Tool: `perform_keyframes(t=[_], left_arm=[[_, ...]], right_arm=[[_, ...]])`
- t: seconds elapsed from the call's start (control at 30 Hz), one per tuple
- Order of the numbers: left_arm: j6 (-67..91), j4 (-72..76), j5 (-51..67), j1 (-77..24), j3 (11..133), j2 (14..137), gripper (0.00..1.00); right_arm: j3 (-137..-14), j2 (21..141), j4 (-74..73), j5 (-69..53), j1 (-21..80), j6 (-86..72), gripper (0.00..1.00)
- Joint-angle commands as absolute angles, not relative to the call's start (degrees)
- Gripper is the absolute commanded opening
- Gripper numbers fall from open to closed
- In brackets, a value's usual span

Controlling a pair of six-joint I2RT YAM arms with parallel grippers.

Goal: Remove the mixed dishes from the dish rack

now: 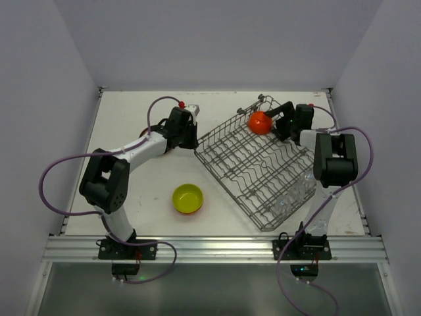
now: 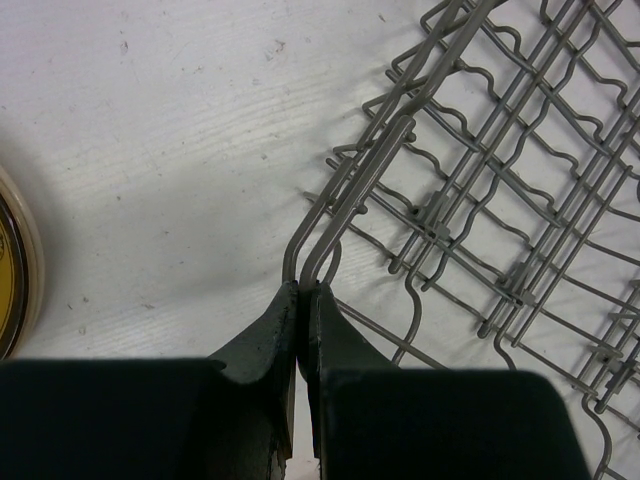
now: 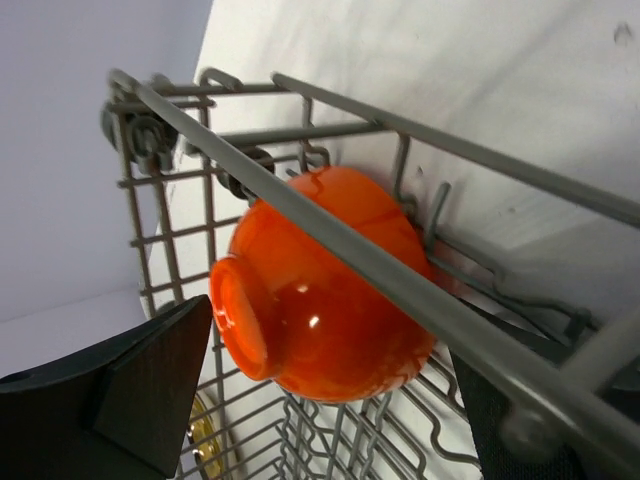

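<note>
The grey wire dish rack (image 1: 260,164) lies skewed on the table. My left gripper (image 1: 192,137) is shut on the rim wire at the rack's left corner, and the wrist view shows both fingers pinching that wire (image 2: 301,290). An orange bowl (image 1: 260,122) lies on its side in the rack's far corner. My right gripper (image 1: 276,120) is open, with one finger on each side of this bowl (image 3: 320,300); a rack rim bar crosses in front of it. Clear glasses (image 1: 296,191) sit in the rack's near right part. A yellow-green bowl (image 1: 187,198) stands on the table.
A yellow-brown plate with a cream rim (image 2: 15,290) lies on the table just left of my left gripper. A yellow patterned piece (image 3: 205,432) shows through the rack wires. White walls close in the table on three sides.
</note>
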State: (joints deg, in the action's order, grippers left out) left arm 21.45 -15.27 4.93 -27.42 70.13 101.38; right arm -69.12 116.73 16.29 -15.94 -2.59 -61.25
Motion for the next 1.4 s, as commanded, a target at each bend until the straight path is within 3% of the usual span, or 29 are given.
perform_keyframes(t=[0.0,1.23,1.37], left_arm=[[22.0,-16.3,7.0,-28.2,69.9,102.1,0.0],[21.8,-16.3,7.2,-28.2,69.7,102.0,0.0],[21.8,-16.3,7.2,-28.2,69.7,102.0,0.0]], right_arm=[[-66.0,114.0,19.5,-14.8,-1.6,-62.6,0.99],[-62.7,114.2,37.7,-22.0,-1.0,-63.1,0.99],[-62.6,114.3,39.0,-22.7,-1.0,-63.1,0.9]])
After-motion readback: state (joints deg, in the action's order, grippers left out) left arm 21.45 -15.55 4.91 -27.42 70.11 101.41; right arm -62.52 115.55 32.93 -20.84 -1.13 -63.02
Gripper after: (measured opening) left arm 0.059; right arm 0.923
